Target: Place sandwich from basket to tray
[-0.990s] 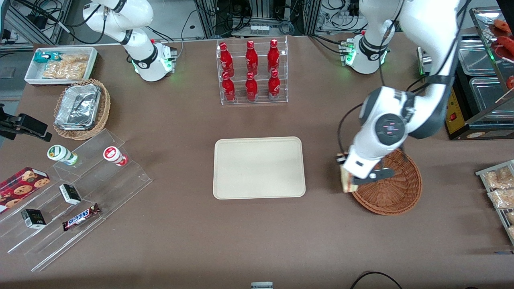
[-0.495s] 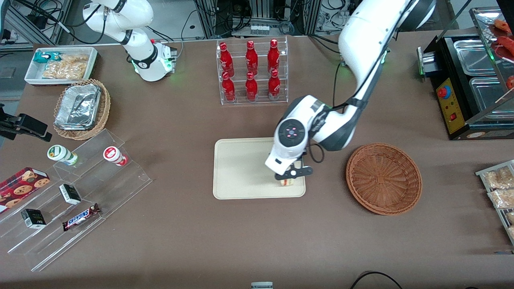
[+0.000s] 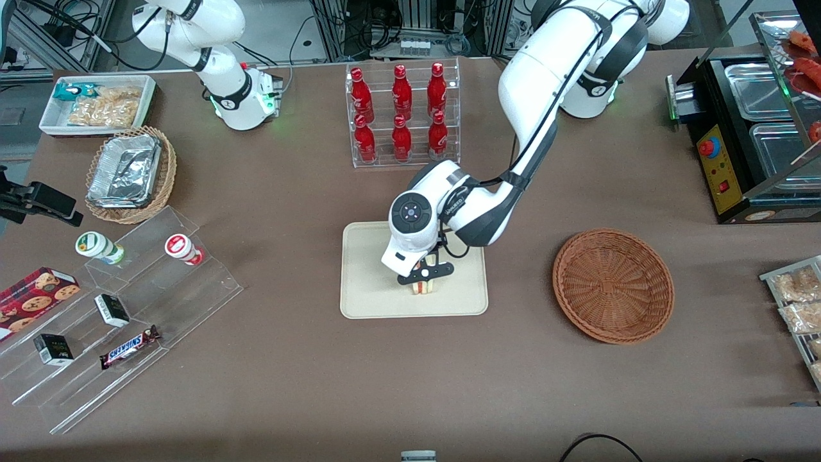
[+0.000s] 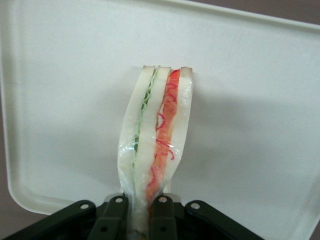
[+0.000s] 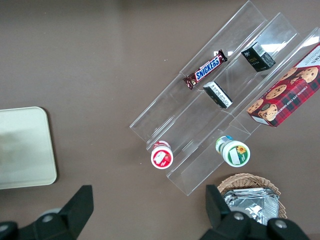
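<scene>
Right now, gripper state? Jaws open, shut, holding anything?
Left gripper: jaws shut on the sandwich, held over the tray. Basket has nothing in it.

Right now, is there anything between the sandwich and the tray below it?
Nothing visible. The tool is shut on the sandwich right over the tray, and the tray surface under it is bare.

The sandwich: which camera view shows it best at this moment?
The left wrist view: the sandwich is mid-frame, layers visible, pinched by the gripper over the tray. The front view shows only a small piece under the arm. The right wrist view shows none of it.
</scene>
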Controlling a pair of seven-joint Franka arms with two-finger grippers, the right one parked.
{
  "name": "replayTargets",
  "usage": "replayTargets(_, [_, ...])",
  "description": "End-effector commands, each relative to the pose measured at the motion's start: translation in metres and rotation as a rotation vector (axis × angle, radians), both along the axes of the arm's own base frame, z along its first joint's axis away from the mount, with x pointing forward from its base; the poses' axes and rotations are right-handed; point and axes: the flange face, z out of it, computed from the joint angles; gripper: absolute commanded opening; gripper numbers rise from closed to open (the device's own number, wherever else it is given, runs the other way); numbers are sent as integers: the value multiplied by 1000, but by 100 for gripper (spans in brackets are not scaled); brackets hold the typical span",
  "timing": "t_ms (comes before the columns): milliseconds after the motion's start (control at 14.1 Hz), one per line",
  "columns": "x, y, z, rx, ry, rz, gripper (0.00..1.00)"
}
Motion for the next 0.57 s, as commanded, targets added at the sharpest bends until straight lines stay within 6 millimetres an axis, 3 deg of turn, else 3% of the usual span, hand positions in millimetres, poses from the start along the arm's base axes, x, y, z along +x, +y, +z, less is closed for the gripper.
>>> replayTargets(0, [-1,-10,-3,-14,12,12,7])
replayTargets(71, [-3,-11,-4,-17,17,9,12])
replayTargets(141, [-3,-11,-3,-26,25,12,26])
replayTargets(212, [0,-8,1,-51,46,23,73])
replayTargets(283, [2,-7,4,-68,53,22,100])
replayTargets(495, [-1,-15,32,-60,-11,-12,100])
